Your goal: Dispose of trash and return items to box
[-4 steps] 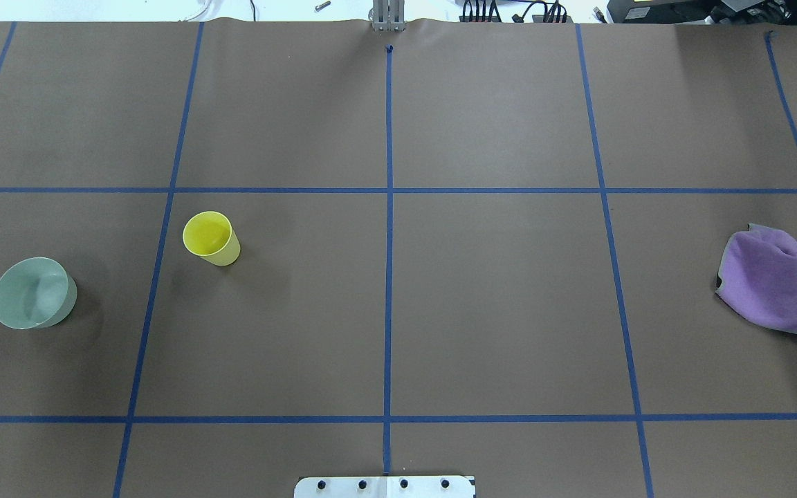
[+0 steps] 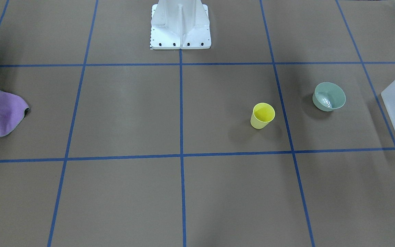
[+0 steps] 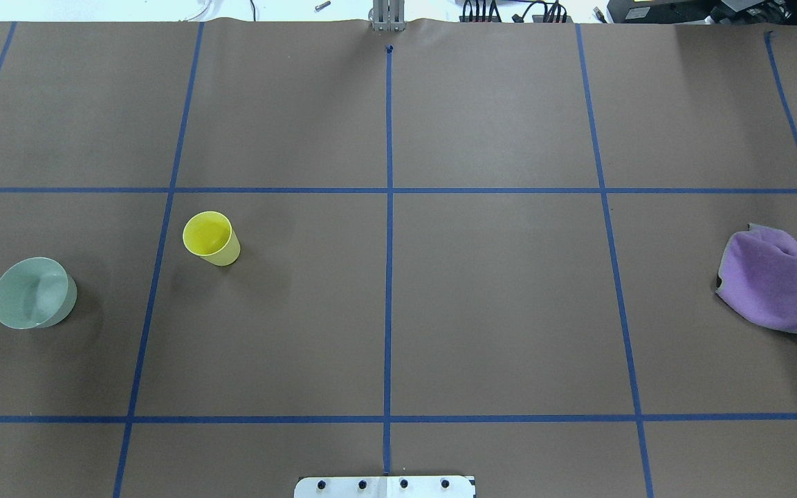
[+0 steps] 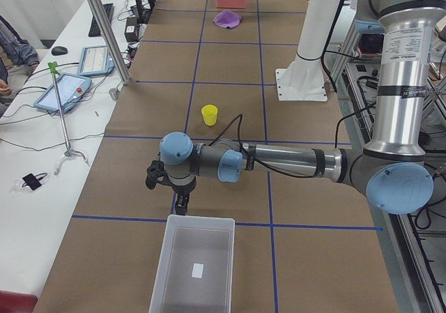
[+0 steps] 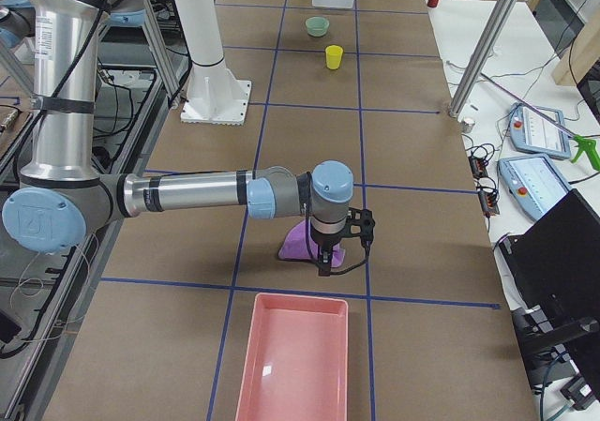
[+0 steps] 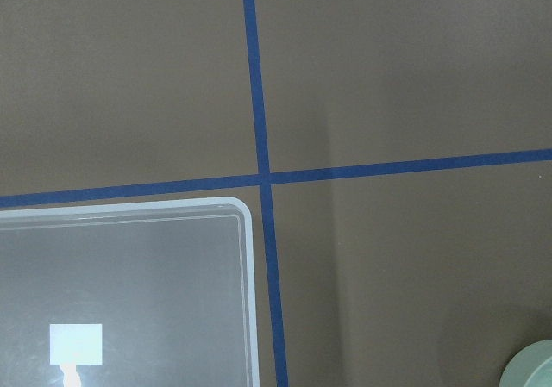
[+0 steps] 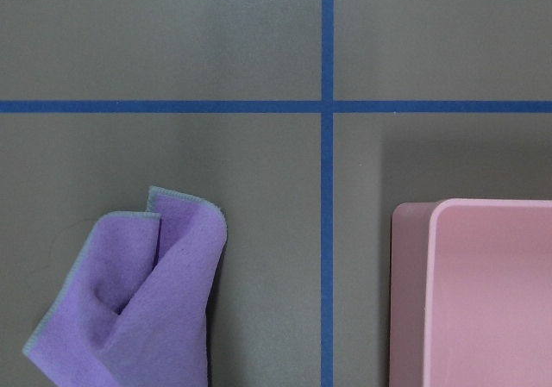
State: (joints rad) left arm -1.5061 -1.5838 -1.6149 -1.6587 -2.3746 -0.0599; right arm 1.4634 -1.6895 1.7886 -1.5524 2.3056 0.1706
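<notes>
Nothing moved; L tool, R tool on low outstretched arms, open/shut unclear.

The left arm is standing with its upper link upright and its forearm reaching out level, away from the base. It is bending at its far end, so the left end effector is pointing straight down. The right arm is holding much the same pose, with an upright link and a level forearm, and the right end effector is hanging downward. Both end effectors are showing only in the side views, so it cannot be told whether their jaws are parted or closed.
</notes>
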